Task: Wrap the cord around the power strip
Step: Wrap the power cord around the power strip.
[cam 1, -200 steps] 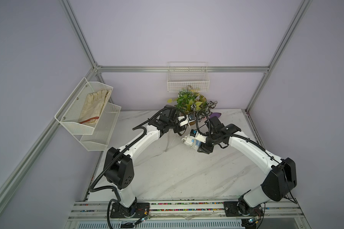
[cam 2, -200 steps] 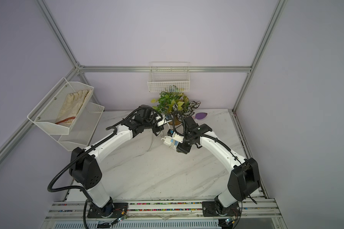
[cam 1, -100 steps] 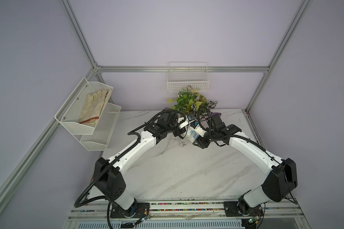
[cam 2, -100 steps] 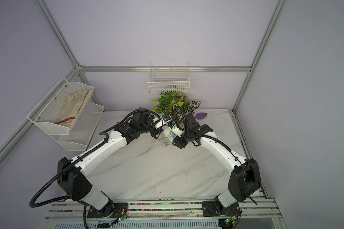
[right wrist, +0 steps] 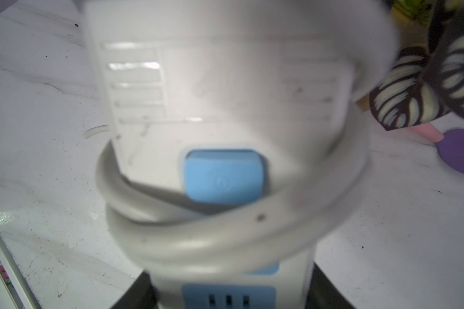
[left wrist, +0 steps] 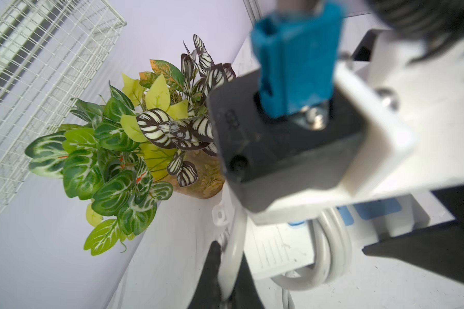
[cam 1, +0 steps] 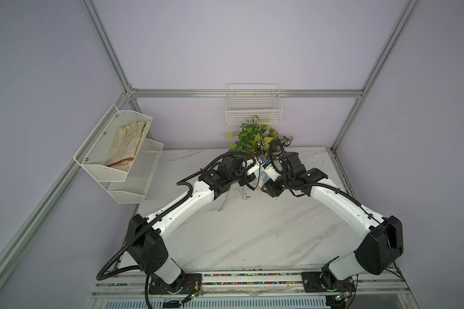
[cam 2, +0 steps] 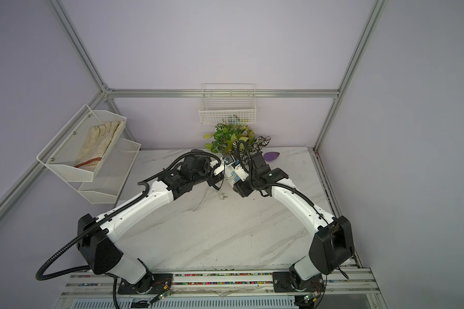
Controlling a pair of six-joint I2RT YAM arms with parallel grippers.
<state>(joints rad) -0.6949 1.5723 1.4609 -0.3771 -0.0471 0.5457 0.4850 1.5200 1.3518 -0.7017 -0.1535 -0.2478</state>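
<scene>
In both top views, the power strip (cam 1: 264, 175) hangs above the table (cam 1: 252, 235) near the plant (cam 1: 255, 136), both arms stretched forward and meeting there; the plug (cam 1: 246, 196) lies on the marble below. Left wrist view: the left gripper (left wrist: 228, 264) is clenched on the cord (left wrist: 237, 230); we judge a hard pull could slide the loose turns off. Right wrist view: the right gripper (right wrist: 233, 293) grasps the strip's socket end.
</scene>
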